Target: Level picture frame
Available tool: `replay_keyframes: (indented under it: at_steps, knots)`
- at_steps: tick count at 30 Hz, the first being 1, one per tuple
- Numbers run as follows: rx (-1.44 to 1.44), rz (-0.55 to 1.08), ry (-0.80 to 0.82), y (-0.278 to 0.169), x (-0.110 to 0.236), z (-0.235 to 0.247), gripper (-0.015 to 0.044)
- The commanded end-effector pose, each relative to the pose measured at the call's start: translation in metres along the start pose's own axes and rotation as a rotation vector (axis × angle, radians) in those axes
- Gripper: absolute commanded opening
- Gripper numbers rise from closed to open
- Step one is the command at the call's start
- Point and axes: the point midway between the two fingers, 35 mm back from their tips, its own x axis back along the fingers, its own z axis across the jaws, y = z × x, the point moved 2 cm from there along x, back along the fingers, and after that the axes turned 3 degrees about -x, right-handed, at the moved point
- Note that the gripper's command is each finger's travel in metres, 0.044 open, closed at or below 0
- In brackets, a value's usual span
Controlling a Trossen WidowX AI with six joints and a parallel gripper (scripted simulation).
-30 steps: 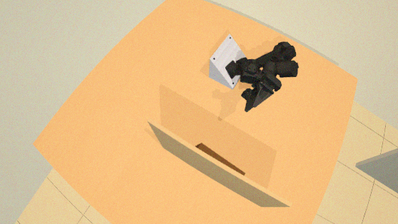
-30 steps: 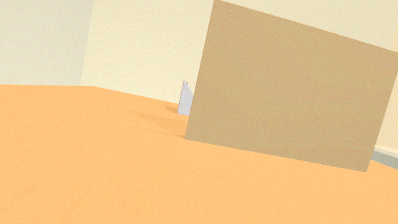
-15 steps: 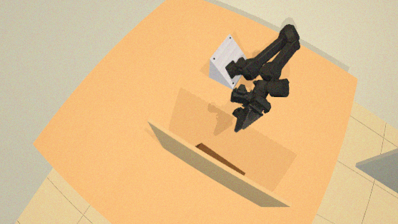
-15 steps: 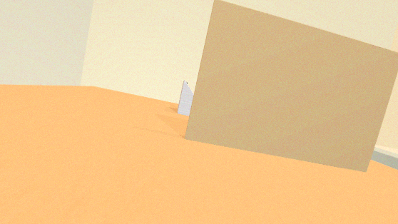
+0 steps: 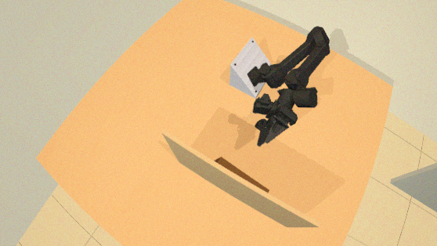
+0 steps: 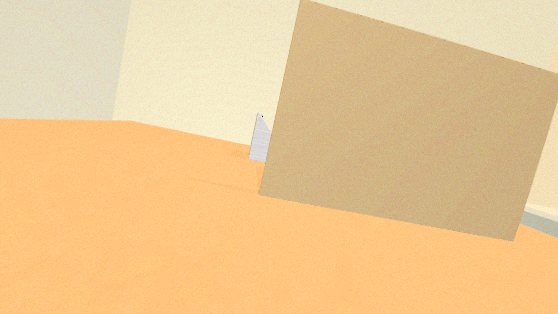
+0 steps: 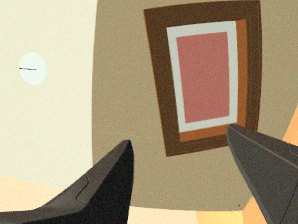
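Brown-edged picture frame [image 7: 204, 76] hangs long axis sideways, slightly tilted — gripper [image 7: 189, 189] released, apart from it.

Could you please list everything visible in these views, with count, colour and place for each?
Flat orange table top: one, orange, under everything else.
Upright tan wall panel: one, tan, standing across the table in front of the arm.
Dark brown wooden picture frame: one, brown with white mat and reddish centre, on the panel's arm-facing side, ahead of the gripper.
Light grey wedge-shaped mount: one, grey, at the arm's base.
Tiled floor: beige, around the table.
Grey slab: one, at the top view's right edge.
Black parallel-jaw gripper: one, open, holding nothing, short of the frame.
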Motion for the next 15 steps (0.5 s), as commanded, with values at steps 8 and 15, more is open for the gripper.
replay_keyframes:
  at_steps: [8, 15]
  knots:
    - [-0.004, -0.001, 0.002, -0.002, -0.053, 0.004, 0.026]
    - [-0.003, -0.001, 0.003, 0.001, -0.078, 0.0, 0.026]
